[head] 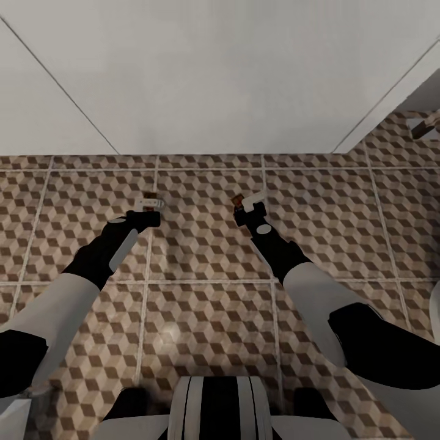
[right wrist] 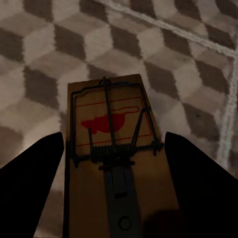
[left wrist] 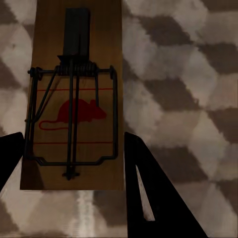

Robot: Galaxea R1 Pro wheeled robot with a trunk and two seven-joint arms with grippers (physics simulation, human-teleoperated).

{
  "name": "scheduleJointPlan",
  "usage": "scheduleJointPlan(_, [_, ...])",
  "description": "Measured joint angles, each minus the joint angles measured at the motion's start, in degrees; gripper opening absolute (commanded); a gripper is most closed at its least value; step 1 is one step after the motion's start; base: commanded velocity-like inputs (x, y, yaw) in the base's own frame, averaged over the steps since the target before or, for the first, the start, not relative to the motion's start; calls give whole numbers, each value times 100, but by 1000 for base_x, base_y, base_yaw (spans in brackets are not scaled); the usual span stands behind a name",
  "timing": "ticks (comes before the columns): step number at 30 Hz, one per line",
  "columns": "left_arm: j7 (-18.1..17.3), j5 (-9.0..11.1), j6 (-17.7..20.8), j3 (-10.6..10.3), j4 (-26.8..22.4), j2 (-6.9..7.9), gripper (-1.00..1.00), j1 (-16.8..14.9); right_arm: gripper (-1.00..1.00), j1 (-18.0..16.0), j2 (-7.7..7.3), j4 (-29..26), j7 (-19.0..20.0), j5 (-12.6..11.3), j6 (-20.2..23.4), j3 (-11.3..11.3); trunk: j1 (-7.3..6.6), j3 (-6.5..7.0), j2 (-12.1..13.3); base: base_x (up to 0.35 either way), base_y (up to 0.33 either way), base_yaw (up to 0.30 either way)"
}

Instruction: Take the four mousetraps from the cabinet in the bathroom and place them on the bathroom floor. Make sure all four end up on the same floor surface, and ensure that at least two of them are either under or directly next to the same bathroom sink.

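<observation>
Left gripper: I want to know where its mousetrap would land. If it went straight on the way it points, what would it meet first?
Most likely the bathroom floor. The left gripper holds a mousetrap, and only patterned tiles lie beyond it. How far off they are is unclear.
</observation>
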Motion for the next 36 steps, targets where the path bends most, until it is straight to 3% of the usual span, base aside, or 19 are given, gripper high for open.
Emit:
scheduleJointPlan(23, [0, 0, -1, 0, -11, 1, -100, 6, -100, -1, 0, 18, 39, -44, -6, -3, 0, 0, 0, 75, 29, 0])
scheduleJointPlan(29, [0, 0, -1, 0, 1, 1, -100, 6, -100, 0, 0, 299, 60, -62, -576, -7, 1, 0, 0, 2, 0, 0])
scheduleJointPlan(36, [-7, 8, -9, 0, 17, -6, -100, 6, -100, -1, 0, 411, 70, -67, -786, -7, 1, 0, 0, 0, 0, 0])
